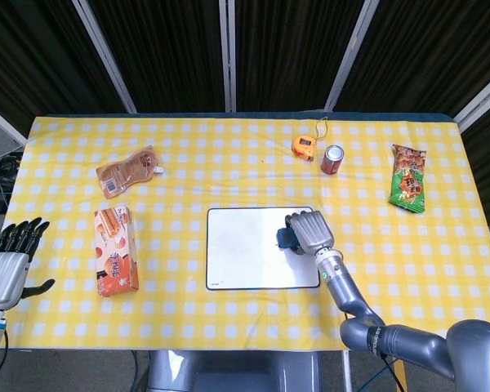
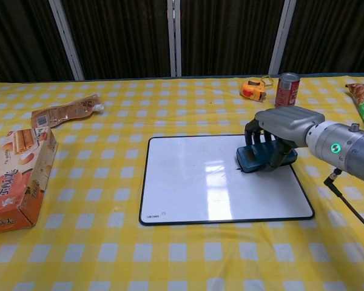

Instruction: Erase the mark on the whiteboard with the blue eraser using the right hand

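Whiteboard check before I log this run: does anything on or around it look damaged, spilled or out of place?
Nothing stands out except a small black mark on the board beside the eraser. The whiteboard lies flat; the right hand holds the blue eraser at its right edge.

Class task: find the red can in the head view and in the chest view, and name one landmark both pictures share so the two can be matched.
Head view: red can stands upper right of centre, far side of the whiteboard.
Chest view: red can stands top right, near the table's far edge.
Shared landmark: the orange tape measure just left of it.
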You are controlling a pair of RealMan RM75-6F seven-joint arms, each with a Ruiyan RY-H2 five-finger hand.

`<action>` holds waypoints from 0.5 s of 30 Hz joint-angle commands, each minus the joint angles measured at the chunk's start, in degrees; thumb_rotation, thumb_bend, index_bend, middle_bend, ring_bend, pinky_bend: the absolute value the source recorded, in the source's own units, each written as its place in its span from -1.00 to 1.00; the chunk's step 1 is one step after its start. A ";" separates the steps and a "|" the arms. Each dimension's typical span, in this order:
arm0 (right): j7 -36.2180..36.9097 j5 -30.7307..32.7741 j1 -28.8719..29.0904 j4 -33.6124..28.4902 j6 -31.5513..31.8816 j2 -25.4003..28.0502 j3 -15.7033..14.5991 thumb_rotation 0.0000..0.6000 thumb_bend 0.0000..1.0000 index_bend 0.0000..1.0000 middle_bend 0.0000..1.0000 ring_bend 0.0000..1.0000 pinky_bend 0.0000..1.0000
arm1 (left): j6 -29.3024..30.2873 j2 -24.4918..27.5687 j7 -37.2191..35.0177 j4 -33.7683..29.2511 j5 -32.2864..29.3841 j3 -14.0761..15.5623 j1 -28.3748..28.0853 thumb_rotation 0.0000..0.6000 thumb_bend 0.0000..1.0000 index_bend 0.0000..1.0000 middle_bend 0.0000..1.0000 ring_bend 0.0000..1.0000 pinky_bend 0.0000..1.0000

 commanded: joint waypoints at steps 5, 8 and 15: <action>-0.45 -1.51 0.34 -1.69 -0.01 -0.91 -1.10 1.00 -0.63 0.65 0.40 0.44 0.48 | 0.09 0.01 -0.02 -0.05 0.16 0.02 -0.01 1.00 -1.00 -1.00 -1.00 -1.00 -1.00; -0.52 -2.47 0.51 -2.91 0.09 -1.29 -1.55 1.00 -0.63 0.65 0.40 0.44 0.48 | 0.15 0.03 -0.08 -0.07 0.25 0.04 0.00 1.00 -1.00 -1.00 -1.00 -1.00 -1.00; -0.77 -4.01 1.02 -5.21 0.38 -1.80 -1.86 1.00 -0.63 0.65 0.40 0.44 0.48 | 0.25 0.15 -0.52 0.00 0.13 -0.07 0.05 1.00 -1.00 -1.00 -1.00 -1.00 -1.00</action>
